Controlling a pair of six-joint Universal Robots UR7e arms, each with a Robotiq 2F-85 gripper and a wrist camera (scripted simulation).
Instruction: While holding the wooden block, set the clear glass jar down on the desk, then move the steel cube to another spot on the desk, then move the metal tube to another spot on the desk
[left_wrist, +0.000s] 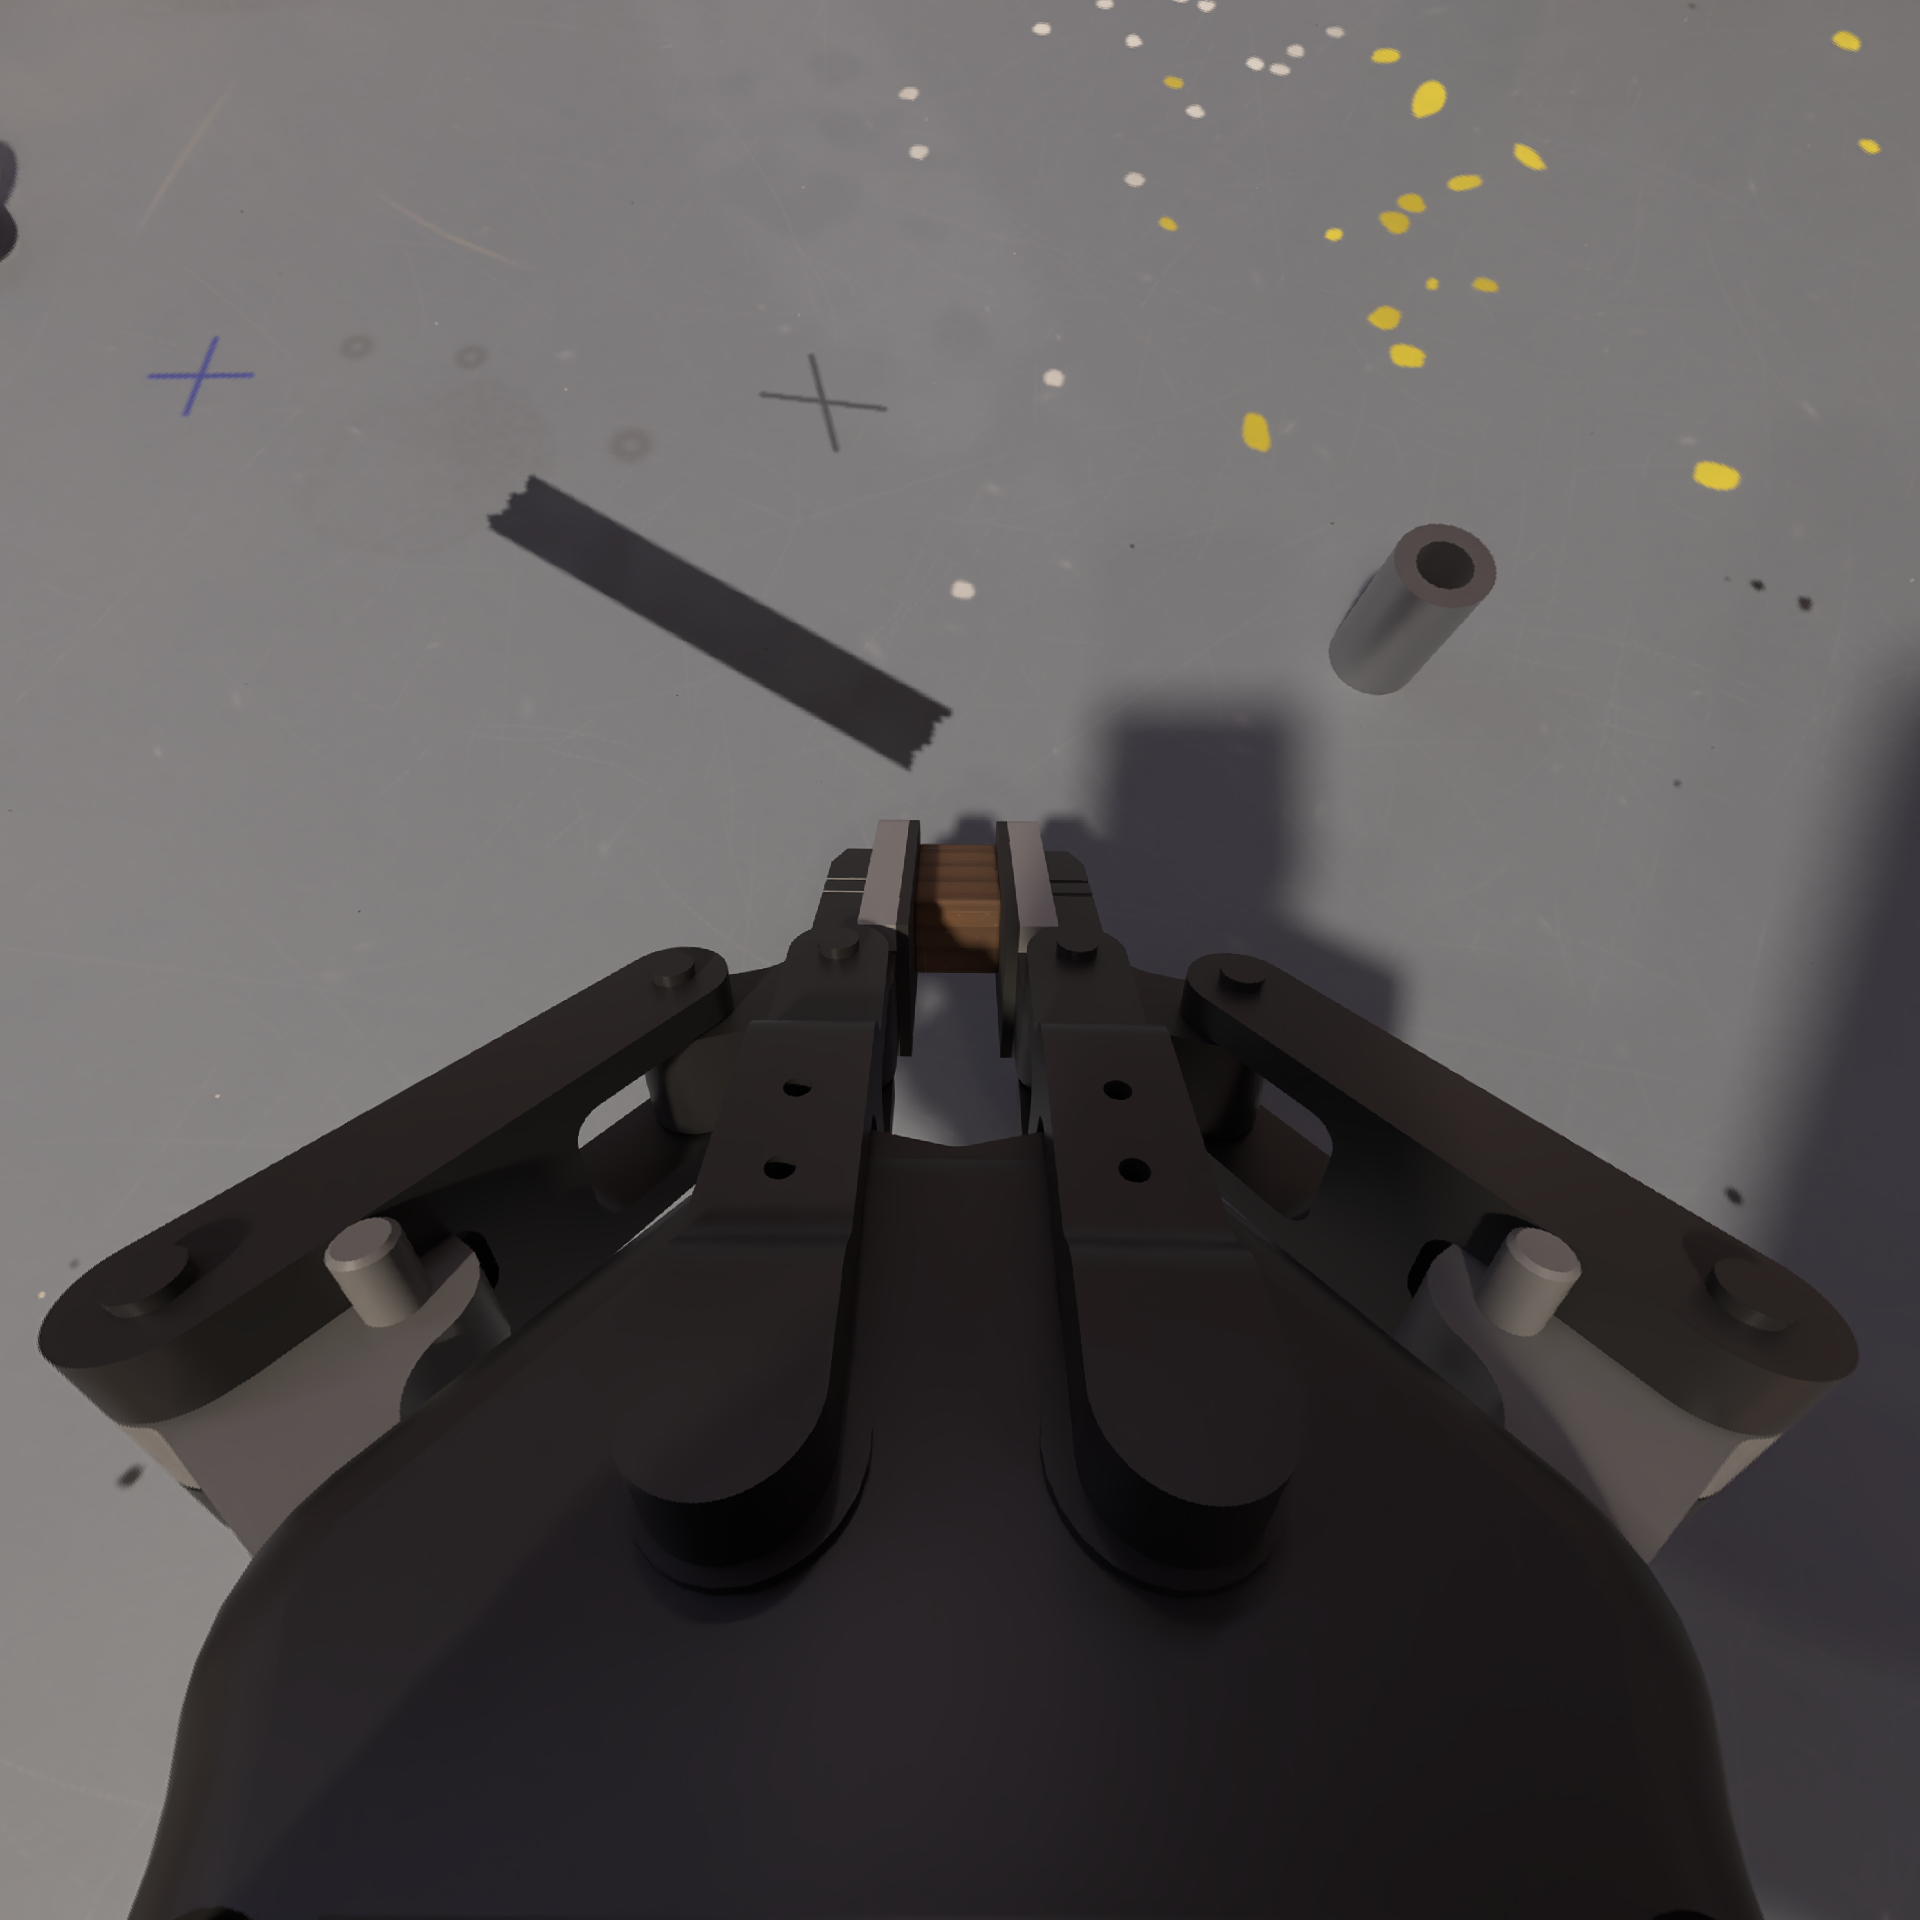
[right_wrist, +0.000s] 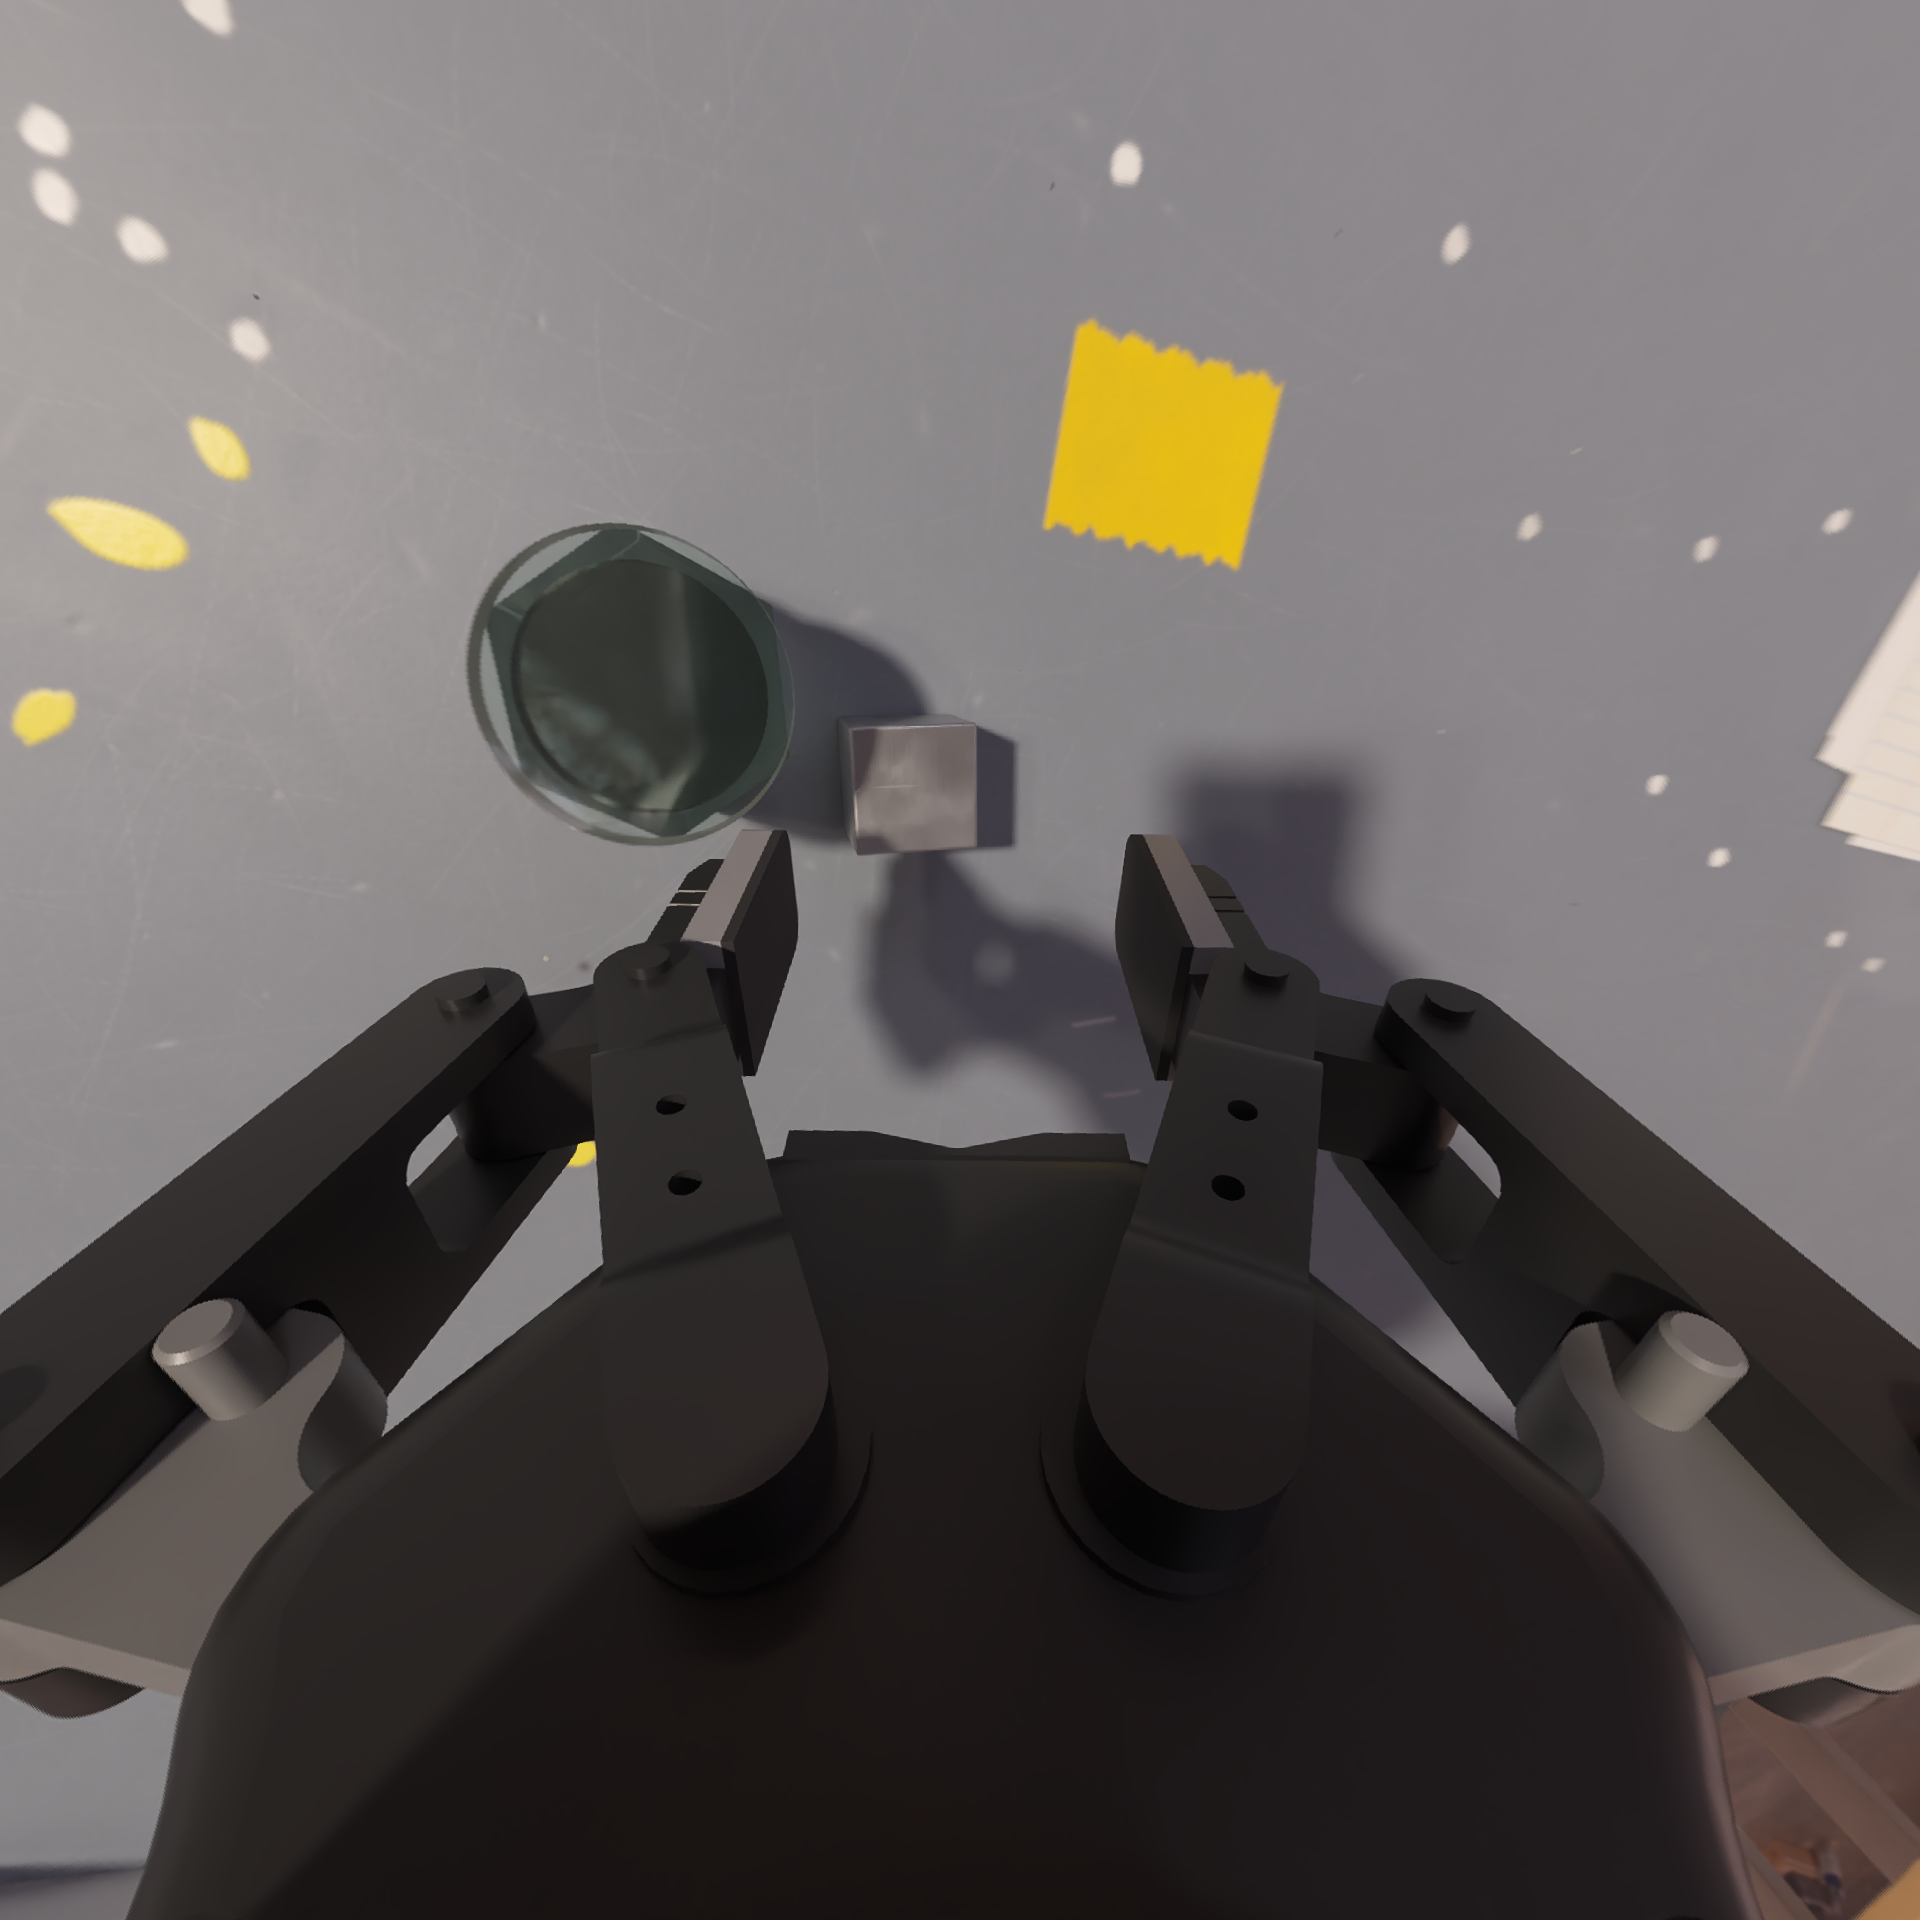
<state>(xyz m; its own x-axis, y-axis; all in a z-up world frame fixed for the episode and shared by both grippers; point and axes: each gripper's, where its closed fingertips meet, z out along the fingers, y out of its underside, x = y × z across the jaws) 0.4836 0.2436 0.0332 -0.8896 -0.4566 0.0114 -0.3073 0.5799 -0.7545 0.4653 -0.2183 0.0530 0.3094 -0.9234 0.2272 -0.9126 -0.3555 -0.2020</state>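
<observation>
Clamped between the pads of the left end effector (left_wrist: 958, 885), one wooden block (left_wrist: 957, 906) was held above the tabletop (left_wrist: 623, 935), where one metal tube (left_wrist: 1410, 611) lay ahead to the right. The right end effector (right_wrist: 954, 883) was spread wide and empty above one clear glass jar (right_wrist: 631, 683) and one steel cube (right_wrist: 914, 781), set just beside each other.

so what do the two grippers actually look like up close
The left gripper and the right gripper look alike: a matte black rounded body, black jointed linkage bars, light grey brackets with short silver pins, and flat rectangular finger pads. Each finger has two small holes. No cables show.
</observation>
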